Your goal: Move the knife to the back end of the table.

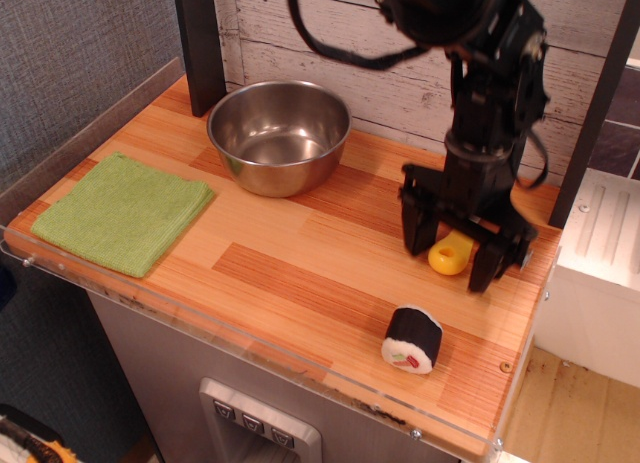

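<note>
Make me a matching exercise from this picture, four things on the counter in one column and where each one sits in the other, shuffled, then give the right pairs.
Things:
1. knife
2. metal bowl
3. green cloth
4. toy sushi roll

Places:
A. front right, near the clear rim
B. left side of the table
C. back, near the wooden wall
D. right side, between the spread fingers of the gripper

Pairs: 1-D, 2-C, 3-B, 4-A
</note>
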`<move>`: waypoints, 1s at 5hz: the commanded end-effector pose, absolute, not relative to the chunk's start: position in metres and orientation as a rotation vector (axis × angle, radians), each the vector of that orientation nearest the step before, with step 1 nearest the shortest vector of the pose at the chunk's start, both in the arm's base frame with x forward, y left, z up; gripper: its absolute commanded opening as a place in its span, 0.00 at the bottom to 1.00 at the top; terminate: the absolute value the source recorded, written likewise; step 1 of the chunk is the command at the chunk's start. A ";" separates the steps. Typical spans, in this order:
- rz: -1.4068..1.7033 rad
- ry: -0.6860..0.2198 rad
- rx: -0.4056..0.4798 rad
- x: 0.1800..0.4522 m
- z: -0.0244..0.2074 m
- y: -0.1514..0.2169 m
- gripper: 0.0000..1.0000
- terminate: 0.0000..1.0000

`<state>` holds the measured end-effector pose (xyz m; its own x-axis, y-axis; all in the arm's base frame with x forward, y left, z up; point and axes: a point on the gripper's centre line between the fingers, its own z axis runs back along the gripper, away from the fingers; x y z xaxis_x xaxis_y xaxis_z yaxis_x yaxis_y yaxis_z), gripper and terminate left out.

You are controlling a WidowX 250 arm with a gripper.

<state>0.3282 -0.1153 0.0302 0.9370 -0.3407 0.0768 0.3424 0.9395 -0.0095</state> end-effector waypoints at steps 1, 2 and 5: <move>-0.268 -0.222 -0.053 0.315 0.131 -0.073 1.00 0.00; -0.167 -0.193 0.021 0.291 0.152 -0.034 1.00 0.00; -0.105 -0.130 0.038 0.243 0.130 0.026 1.00 0.00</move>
